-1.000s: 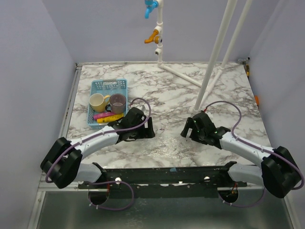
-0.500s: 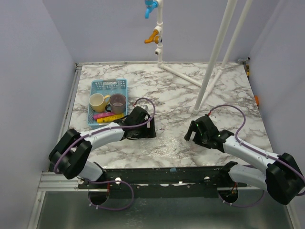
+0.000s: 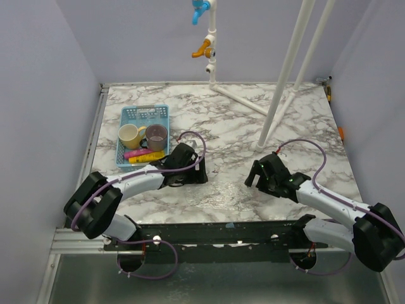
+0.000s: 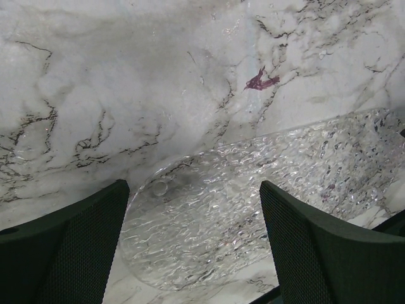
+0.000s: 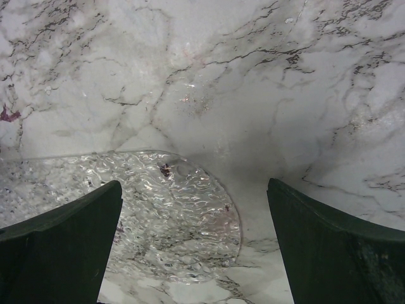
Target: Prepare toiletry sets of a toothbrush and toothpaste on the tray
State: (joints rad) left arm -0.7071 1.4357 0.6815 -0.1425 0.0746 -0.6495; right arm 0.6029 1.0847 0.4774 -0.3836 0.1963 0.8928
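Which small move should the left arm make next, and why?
Probably swing the left gripper, open and empty above the tray, toward the basket, over the pink tube: it and the yellow tube lie there, and the tray holds nothing yet.

White arm links [image 3: 136, 182], black joints [image 3: 95, 206], looping purple cables [image 3: 300, 140], dark textured jaws
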